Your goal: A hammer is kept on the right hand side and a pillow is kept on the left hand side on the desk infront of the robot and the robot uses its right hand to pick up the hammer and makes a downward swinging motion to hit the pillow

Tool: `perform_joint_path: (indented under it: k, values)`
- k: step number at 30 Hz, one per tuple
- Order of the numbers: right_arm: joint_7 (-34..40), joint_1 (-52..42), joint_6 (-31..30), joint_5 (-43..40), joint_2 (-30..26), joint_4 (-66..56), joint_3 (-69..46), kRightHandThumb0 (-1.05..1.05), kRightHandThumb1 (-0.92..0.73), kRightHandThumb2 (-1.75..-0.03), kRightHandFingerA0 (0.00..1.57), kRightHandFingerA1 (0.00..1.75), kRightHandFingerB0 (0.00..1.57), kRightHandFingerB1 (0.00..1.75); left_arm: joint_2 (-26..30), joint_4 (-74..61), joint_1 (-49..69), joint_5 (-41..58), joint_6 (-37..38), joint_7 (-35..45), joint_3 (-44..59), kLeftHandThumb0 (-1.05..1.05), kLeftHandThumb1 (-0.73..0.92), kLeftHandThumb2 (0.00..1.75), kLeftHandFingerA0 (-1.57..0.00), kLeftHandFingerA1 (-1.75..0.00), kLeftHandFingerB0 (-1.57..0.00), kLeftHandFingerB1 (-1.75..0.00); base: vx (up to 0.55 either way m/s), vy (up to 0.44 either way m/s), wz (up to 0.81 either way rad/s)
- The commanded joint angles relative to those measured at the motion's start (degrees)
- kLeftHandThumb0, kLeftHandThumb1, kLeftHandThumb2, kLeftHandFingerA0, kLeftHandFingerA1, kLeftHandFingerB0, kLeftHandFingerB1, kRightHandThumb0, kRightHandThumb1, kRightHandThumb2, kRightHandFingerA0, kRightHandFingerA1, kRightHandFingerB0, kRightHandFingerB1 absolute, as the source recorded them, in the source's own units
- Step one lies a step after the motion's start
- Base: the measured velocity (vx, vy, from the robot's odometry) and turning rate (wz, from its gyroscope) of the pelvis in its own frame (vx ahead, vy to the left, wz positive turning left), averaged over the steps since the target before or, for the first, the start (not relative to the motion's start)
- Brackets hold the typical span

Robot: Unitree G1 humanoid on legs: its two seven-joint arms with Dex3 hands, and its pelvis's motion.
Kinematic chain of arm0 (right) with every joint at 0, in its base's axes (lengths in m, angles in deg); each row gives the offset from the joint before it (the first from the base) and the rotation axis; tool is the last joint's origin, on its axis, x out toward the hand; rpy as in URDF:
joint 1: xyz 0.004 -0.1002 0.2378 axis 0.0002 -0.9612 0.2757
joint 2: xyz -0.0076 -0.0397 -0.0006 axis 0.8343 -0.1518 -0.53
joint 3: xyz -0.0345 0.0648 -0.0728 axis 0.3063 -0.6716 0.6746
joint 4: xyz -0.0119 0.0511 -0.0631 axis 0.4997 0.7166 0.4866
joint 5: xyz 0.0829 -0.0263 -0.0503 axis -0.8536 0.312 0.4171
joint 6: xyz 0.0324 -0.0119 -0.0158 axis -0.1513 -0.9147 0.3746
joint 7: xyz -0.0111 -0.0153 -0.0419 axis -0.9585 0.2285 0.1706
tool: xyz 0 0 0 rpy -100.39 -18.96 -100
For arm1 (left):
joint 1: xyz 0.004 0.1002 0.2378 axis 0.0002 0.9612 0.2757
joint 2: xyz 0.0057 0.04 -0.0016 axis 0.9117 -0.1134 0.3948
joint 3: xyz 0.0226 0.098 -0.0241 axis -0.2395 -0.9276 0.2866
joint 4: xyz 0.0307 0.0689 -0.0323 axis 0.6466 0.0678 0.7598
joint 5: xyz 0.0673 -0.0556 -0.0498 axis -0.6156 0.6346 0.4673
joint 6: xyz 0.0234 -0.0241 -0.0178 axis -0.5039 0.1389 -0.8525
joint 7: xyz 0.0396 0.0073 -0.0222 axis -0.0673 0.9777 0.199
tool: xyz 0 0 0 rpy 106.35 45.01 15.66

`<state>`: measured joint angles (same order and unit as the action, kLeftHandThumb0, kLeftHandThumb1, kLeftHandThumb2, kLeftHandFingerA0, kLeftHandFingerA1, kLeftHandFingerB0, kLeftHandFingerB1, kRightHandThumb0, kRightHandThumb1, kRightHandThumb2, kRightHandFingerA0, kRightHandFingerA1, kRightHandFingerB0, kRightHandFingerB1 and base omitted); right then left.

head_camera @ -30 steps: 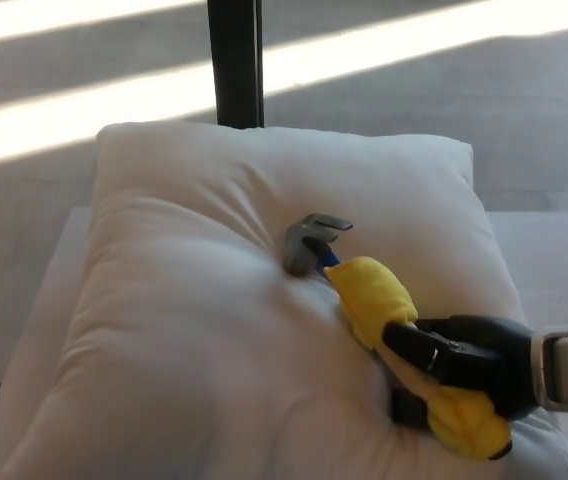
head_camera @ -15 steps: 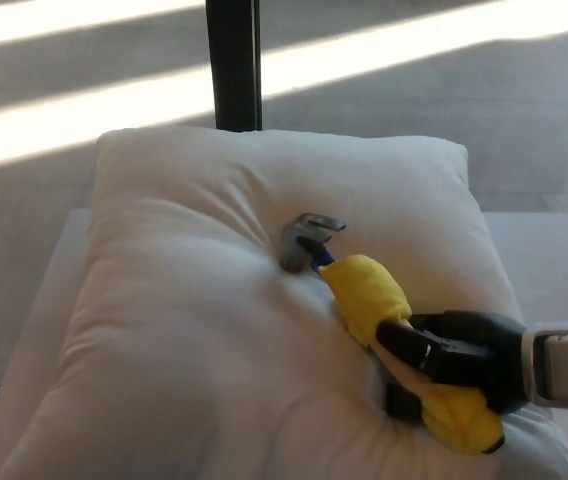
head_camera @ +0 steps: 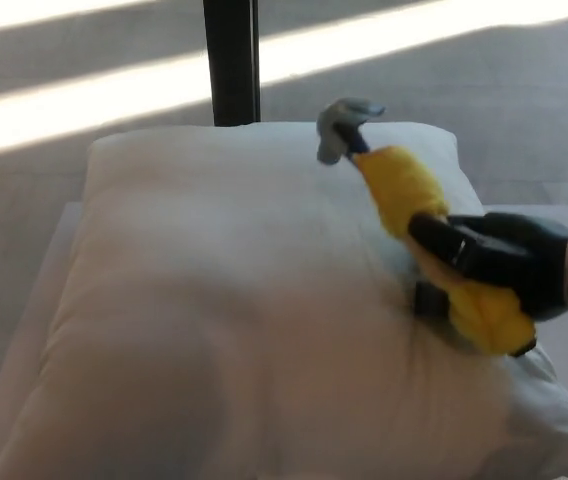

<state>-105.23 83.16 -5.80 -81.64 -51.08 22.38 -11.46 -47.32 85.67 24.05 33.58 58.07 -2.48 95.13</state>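
With its black fingers clamped around the yellow-wrapped handle, the right hand [head_camera: 494,265] holds the hammer [head_camera: 414,215] tilted up, the grey head poised above the far edge of the white pillow [head_camera: 224,310], which covers most of the bench [head_camera: 49,270]. To do the strike well, I judge the swing should come down in a clean arc onto the soft middle of the pillow, grip kept firm so the handle does not twist; the left hand is out of view

Yellow-handled hammer [head_camera: 404,190] tilts, grey head up, above white pillow [head_camera: 234,310].
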Motion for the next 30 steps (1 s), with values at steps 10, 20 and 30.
perform_joint_path:
  k: [10,20,30]
  values:
    - [3.10,15.43,-10.78,-2.19,-3.16,-3.88,-23.73,-0.30,-0.73,-1.05,1.03,1.75,0.60,1.75,1.60,0.96,0.17,0.95,0.89,0.31,0.49,-0.54,0.63,0.59,-0.67,-0.46,-0.59,-0.44,0.00,0.000,0.00]
    - [5.80,8.03,-0.22,2.74,-9.90,-4.15,-22.15,-0.29,-0.60,-1.18,1.03,1.75,0.67,1.64,1.57,0.85,0.21,0.99,0.64,-0.24,0.45,-0.53,0.64,0.59,-0.66,-0.46,-0.59,-0.44,0.00,0.000,0.00]
    - [9.24,-15.99,38.57,25.07,-20.62,-2.25,0.86,-0.12,-0.50,-1.13,0.96,1.75,0.78,1.61,1.75,0.42,0.22,1.05,0.89,0.35,0.48,-0.54,0.63,0.60,-0.66,-0.47,-0.62,-0.45,0.00,0.000,0.00]
